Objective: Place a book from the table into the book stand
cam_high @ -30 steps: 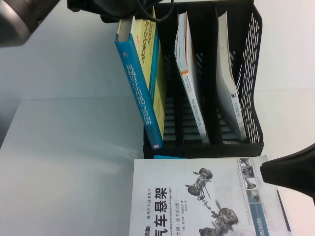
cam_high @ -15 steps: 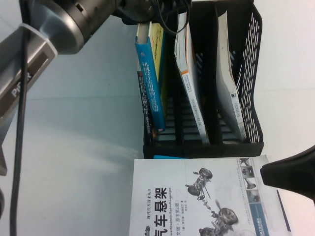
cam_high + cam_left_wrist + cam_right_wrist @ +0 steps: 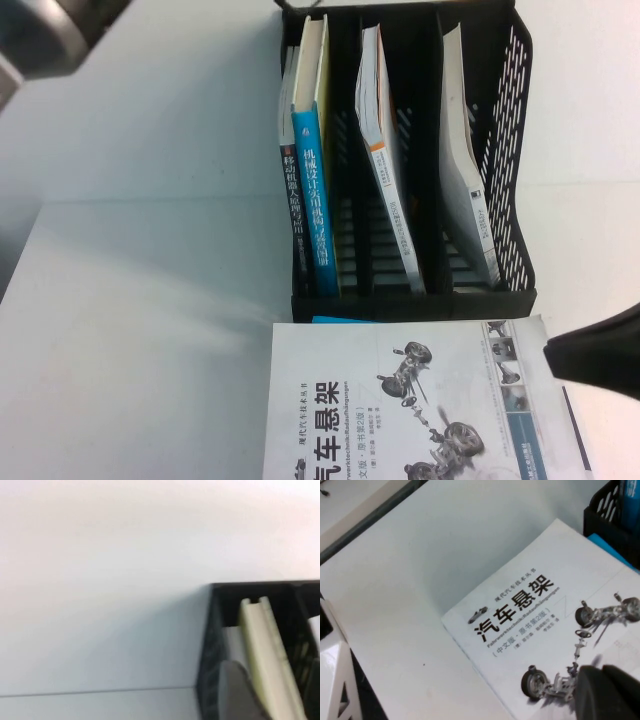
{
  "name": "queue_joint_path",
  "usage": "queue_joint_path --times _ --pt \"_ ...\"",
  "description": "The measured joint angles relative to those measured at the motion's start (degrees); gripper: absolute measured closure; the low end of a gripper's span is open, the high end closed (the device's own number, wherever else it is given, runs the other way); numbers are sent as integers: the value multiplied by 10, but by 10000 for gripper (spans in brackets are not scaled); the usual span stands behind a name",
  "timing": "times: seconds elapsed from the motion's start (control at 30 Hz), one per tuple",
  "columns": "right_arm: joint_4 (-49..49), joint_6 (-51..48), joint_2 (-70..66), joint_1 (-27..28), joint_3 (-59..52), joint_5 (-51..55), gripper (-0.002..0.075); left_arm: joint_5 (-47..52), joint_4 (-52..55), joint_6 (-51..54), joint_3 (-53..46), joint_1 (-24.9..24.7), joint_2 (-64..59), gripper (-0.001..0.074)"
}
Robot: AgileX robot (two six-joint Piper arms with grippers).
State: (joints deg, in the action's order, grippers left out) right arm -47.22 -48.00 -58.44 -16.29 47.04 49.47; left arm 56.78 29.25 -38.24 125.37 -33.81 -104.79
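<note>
The book (image 3: 318,200), blue spine with white characters, stands upright in the left slot of the black book stand (image 3: 510,120), free of any gripper. In the left wrist view its pale page edge (image 3: 260,645) shows inside the stand (image 3: 215,630). My left gripper (image 3: 272,672) is open above the stand's left end, and one grey finger (image 3: 235,690) shows. In the high view the left arm (image 3: 50,30) shows at the far left corner, and the right gripper at the right edge. My right gripper (image 3: 595,365) is shut and empty over the right edge of the car-suspension book; it also shows in the right wrist view (image 3: 607,695).
A dark-spined book (image 3: 292,200) stands beside the blue one. White-spined books lean in the middle slot (image 3: 385,160) and the right slot (image 3: 465,170). The white-grey car-suspension book (image 3: 400,400) lies on the white table (image 3: 150,300), close in front of the stand.
The book was tilted in my left gripper over the left slot. It now stands upright in the slot, let go. The left arm has drawn back up and to the left.
</note>
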Motion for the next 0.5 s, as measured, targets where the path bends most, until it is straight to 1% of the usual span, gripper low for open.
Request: queue_joint_path --times 0.03,0.07,0.17,0.23,0.33,0.43,0.5 --pt "11 3 3 0 7 -3 729 16 3 14 1 0 10 479" --pt "26 12 9 0 16 -7 729 37 4 36 1 0 19 519" --pt "92 58 30 0 36 -29 729 94 4 75 -9 0 44 654" --pt "155 93 51 0 39 -49 729 100 4 82 -46 0 71 699" --pt "243 149 94 0 33 -67 729 65 -14 85 -148 0 143 724" --pt "292 180 157 0 8 -71 729 -22 -54 84 -301 0 261 731" --pt "304 183 200 0 -14 -81 729 -99 -97 91 -433 0 351 733"
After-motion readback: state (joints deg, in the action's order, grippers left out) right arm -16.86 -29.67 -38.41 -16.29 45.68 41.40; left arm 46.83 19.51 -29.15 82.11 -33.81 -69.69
